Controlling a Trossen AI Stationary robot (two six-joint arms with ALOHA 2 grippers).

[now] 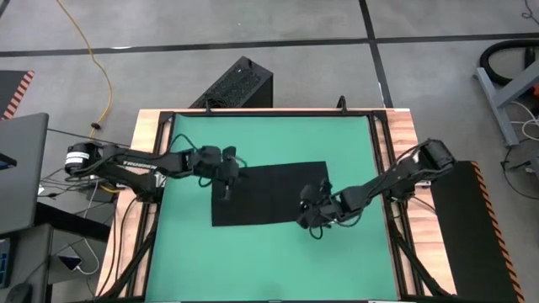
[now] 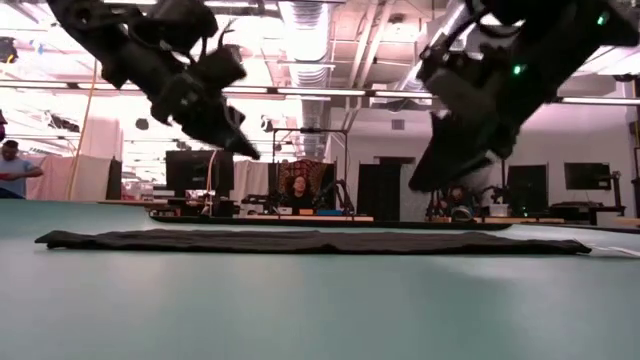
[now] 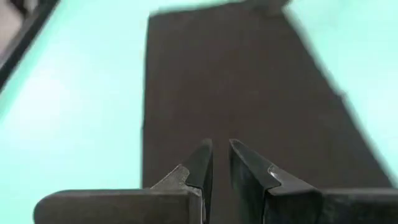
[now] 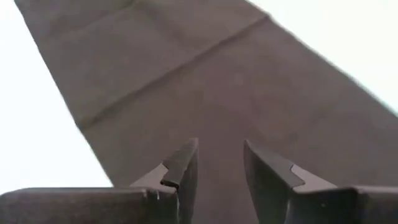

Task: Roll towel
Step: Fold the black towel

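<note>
Towel [image 1: 269,195] flat on green mat [image 1: 185,261], long axis left-right. Left gripper [image 1: 227,178] hovers over towel's left end, fingers narrowly parted, empty. Right gripper [image 1: 313,215] above right end, gap wider, empty. Right one nearer.

The towel [image 1: 269,195] lies flat mid-mat [image 1: 269,261], left claw [image 1: 226,192] above its left edge, right claw [image 1: 313,220] above its right.

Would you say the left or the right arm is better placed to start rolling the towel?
Probably the left: the left gripper hangs over the towel's short edge, jaws slightly apart, a natural starting edge. The right gripper, open, hovers over the towel's right part.
</note>
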